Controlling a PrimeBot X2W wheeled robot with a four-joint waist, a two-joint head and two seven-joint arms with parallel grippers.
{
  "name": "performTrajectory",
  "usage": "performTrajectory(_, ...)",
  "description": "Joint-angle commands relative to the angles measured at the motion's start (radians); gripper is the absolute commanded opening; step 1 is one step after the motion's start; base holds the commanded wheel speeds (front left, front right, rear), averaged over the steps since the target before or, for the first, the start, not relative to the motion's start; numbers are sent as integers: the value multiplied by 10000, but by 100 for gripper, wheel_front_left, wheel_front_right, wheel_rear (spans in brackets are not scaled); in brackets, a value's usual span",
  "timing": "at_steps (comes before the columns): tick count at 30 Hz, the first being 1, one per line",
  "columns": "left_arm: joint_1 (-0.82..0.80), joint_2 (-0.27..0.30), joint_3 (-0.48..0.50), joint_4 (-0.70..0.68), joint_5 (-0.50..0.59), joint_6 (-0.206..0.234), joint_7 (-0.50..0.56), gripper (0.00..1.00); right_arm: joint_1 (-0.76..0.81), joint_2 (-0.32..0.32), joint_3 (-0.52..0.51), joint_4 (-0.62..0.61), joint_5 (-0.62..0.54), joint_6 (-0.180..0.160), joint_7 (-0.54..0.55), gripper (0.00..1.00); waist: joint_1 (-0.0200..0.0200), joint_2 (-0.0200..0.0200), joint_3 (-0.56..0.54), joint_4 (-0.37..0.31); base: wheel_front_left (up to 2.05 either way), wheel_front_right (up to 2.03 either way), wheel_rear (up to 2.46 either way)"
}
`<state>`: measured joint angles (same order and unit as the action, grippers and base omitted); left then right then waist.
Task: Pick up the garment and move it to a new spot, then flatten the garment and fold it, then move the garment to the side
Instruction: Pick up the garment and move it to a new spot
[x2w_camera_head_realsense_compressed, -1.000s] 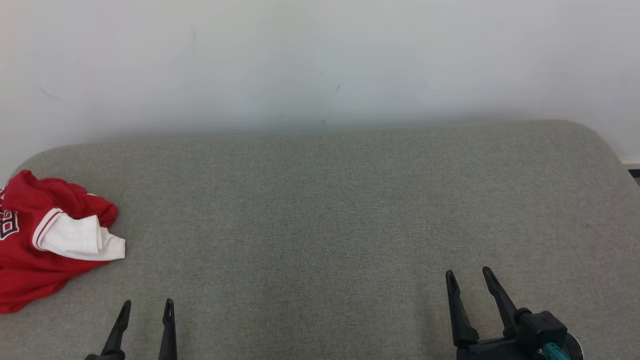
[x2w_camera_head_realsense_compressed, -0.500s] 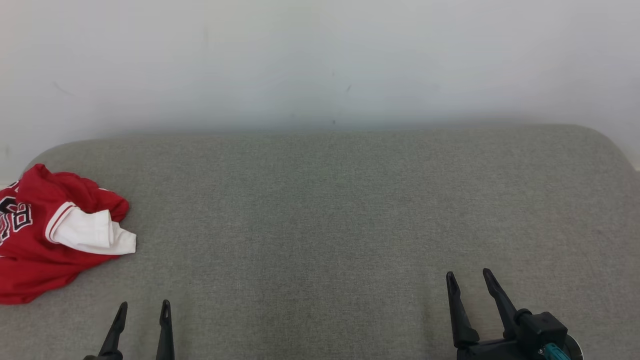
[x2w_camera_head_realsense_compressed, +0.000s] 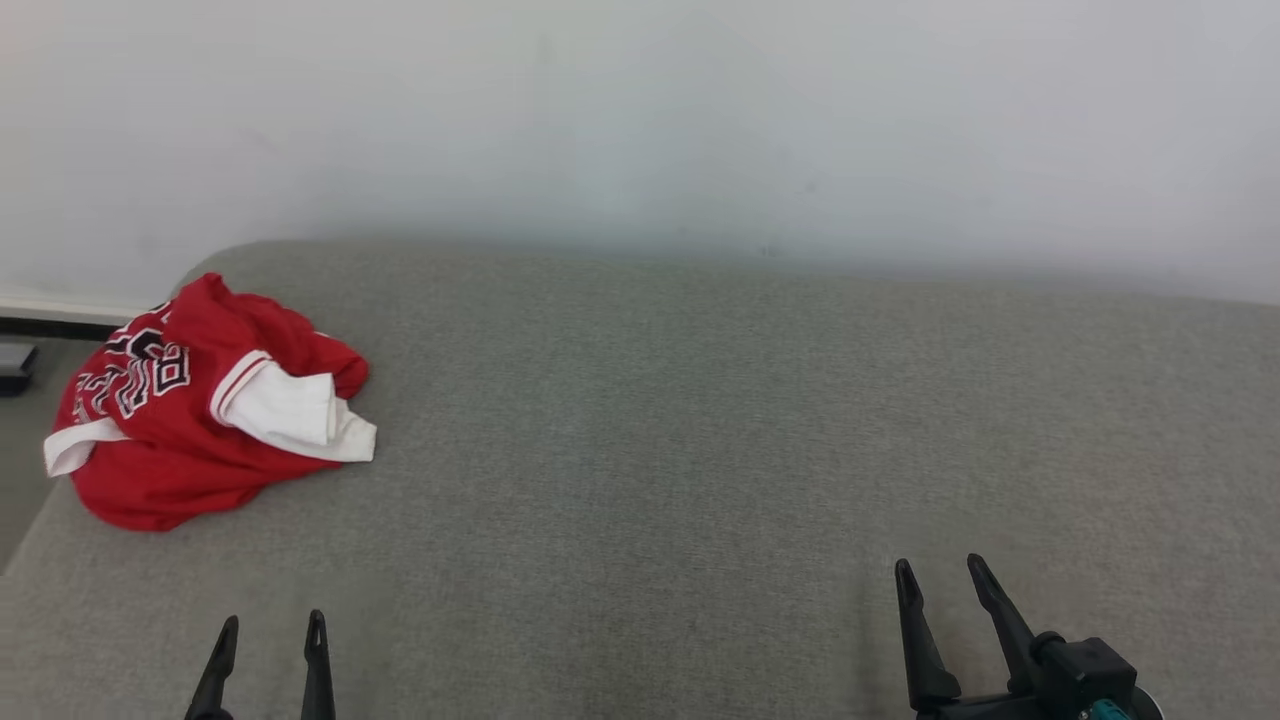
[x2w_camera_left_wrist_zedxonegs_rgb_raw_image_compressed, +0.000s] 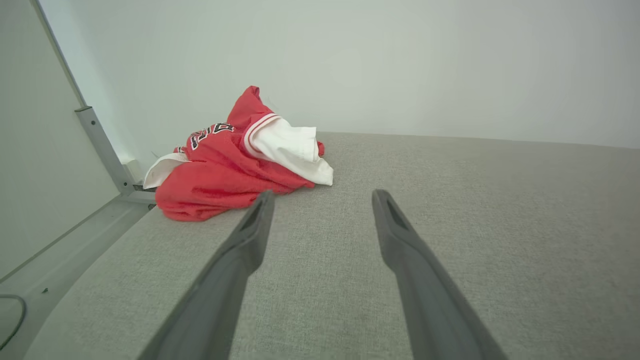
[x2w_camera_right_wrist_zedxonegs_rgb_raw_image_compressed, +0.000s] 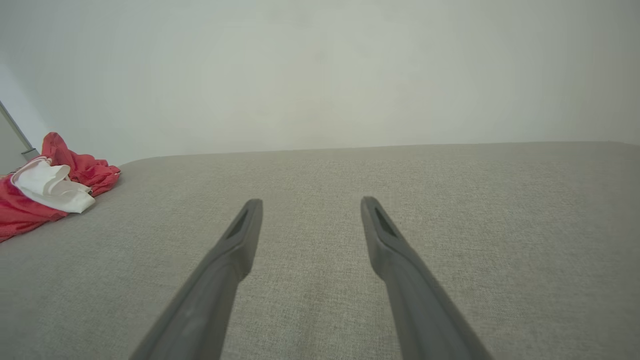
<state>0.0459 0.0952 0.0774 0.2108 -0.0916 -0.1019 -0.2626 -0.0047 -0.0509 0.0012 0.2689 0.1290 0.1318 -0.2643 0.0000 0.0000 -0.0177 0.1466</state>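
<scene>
Your garment (x2w_camera_head_realsense_compressed: 180, 460), a crumpled red-and-white jersey, lies ahead and left of the left gripper (x2w_camera_head_realsense_compressed: 272, 625), far from the right gripper (x2w_camera_head_realsense_compressed: 940, 568). Both jaws stand wide, empty, over grey woven upholstery (x2w_camera_head_realsense_compressed: 700, 420).

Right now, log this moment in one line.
garment: crumpled, untouched | left pincer: open, empty | right pincer: open, empty

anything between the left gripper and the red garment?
Nothing visible. Bare grey cushion lies between the open left gripper and the crumpled red garment, which sits ahead of it and slightly to the left, near the cushion's left end. The cushion's middle, a possible new spot, looks bare too.
</scene>
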Motion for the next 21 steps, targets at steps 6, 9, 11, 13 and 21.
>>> performTrajectory(6,140,-33,20,7,9,149,-35,100,14,13,-1,25,23,-21,-5,100,0,0,56,1467,0,0,0)
performTrajectory(9,136,-14,36,16,9,195,-35,100,-20,13,27,43,44,-21,-5,100,0,0,97,1927,0,0,0)
performTrajectory(11,145,9,82,10,-15,220,-35,100,-3,13,45,52,39,-21,-5,100,0,0,114,2221,0,0,0)
performTrajectory(13,175,20,143,-8,-44,271,-35,100,4,13,82,65,46,-21,-5,100,0,0,118,2465,0,0,0)
performTrajectory(21,263,30,245,-48,-162,358,-35,100,-27,13,178,70,54,-21,-5,100,0,0,157,3164,0,0,0)
